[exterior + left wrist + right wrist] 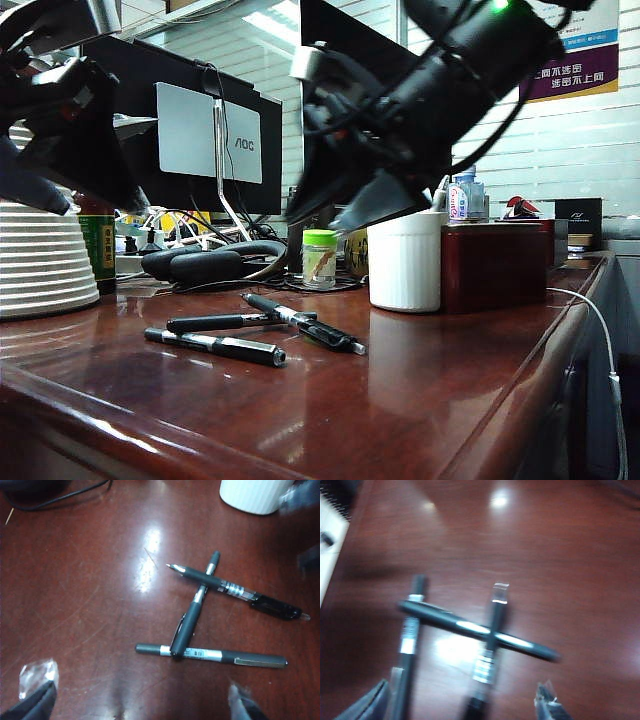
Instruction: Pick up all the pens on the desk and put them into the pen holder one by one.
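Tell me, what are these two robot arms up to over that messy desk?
They are meant to put pens into a cup. Three black pens lie crossed in a loose pile on the desk, none picked up yet. The white pen holder stands just behind them, beside a dark red box. The left gripper and the right gripper both hang above the pens with jaws open, holding nothing.

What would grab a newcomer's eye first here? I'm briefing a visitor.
Three black pens lie crossed mid-desk, none yet in the white pen holder behind them. Above, the left gripper and right gripper hang open and empty.
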